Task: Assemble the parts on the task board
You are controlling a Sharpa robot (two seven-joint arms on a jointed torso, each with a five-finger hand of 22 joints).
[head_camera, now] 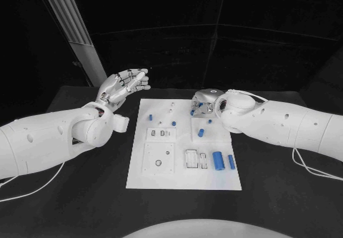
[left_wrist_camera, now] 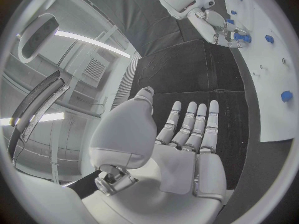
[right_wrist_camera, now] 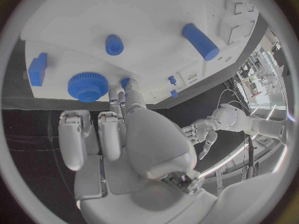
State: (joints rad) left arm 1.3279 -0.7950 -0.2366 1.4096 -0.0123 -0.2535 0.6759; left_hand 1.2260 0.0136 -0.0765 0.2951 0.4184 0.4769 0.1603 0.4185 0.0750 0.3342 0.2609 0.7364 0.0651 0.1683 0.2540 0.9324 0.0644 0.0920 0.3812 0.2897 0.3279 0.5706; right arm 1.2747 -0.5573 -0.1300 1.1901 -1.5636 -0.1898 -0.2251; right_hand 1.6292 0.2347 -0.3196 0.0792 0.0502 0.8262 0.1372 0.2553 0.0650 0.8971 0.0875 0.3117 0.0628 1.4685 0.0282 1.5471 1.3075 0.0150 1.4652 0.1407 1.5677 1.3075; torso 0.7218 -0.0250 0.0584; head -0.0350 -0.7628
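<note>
The white task board (head_camera: pixel 184 171) lies in the middle of the black table. My left hand (head_camera: pixel 125 84) is raised off the board's far left corner, its fingers (left_wrist_camera: pixel 193 122) straight and apart, palm empty. Over the board's far right part my right hand (head_camera: pixel 205 101) reaches down; its fingertips (right_wrist_camera: pixel 132 93) pinch a small blue part (right_wrist_camera: pixel 126 81), mostly hidden by them. Beside it are a blue toothed knob (right_wrist_camera: pixel 87 86), a blue block (right_wrist_camera: pixel 37 68) and a blue peg (right_wrist_camera: pixel 114 44). Two blue cylinders (head_camera: pixel 218 160) lie near the board's right edge.
More small blue parts are on the board (head_camera: pixel 150 117) (head_camera: pixel 174 123) (head_camera: pixel 201 132). Rectangular recesses (head_camera: pixel 194 158) and holes (head_camera: pixel 158 162) mark its middle. A pale post (head_camera: pixel 80 39) stands behind the table's far left. White cables (head_camera: pixel 311 168) trail on the table at the right.
</note>
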